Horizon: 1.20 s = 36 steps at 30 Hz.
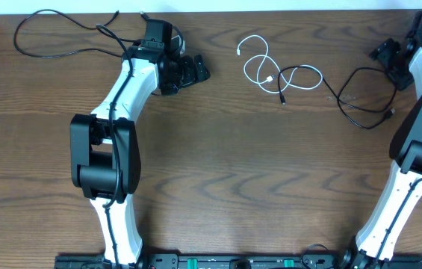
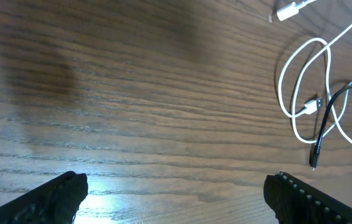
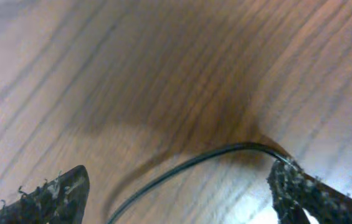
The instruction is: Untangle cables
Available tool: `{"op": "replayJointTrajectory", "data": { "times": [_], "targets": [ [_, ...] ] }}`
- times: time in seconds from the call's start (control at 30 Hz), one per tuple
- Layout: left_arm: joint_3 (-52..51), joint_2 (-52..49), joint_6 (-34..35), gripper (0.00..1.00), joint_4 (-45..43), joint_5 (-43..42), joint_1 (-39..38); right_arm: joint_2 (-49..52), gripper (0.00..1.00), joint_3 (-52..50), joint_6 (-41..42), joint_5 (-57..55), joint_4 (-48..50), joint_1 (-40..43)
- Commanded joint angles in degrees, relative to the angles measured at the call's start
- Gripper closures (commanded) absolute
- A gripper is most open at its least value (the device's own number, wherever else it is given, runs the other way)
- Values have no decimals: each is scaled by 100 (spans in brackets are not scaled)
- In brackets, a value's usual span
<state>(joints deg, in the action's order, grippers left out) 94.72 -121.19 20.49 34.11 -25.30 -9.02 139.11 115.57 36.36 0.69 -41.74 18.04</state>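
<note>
A white cable (image 1: 255,64) lies looped at the back middle of the table. A short black cable (image 1: 301,75) crosses through its loops and runs right to a wide loop (image 1: 360,112). A longer black cable (image 1: 52,33) lies apart at the back left. My left gripper (image 1: 196,71) is open and empty, left of the white cable. In the left wrist view the white cable (image 2: 300,93) and black cable (image 2: 337,106) lie far right of my open jaws (image 2: 176,186). My right gripper (image 1: 385,54) is open at the back right. A black cable (image 3: 194,163) runs between its jaws (image 3: 179,186), touching the right finger.
The brown wooden table (image 1: 233,172) ends at a white strip along the back edge. Both arm bases stand at the front edge, left arm (image 1: 106,157) and right arm (image 1: 412,149).
</note>
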Motion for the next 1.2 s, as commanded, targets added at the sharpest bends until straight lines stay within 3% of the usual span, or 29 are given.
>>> {"op": "replayJointTrajectory", "data": {
  "times": [0.0,0.37,0.53,0.77,0.87,0.93,1.17],
  "targets": [
    [11,-33,-118,4,15,52,4,339,20,87,337,-9,31,-46],
    [11,-33,-120,4,11,57,4,688,53,81,501,48,129,-48],
    [11,-33,-120,4,11,55,4,861,56,63,496,122,101,-109],
    [11,-33,-118,4,13,55,4,1115,74,52,474,297,42,-205],
    [11,-33,-120,4,13,55,4,1119,86,52,474,409,48,-216],
    [11,-33,-118,4,13,55,4,1119,99,57,472,538,76,-221],
    [11,-33,-120,4,13,55,4,1008,99,127,214,1943,256,-149]
  ]
}}
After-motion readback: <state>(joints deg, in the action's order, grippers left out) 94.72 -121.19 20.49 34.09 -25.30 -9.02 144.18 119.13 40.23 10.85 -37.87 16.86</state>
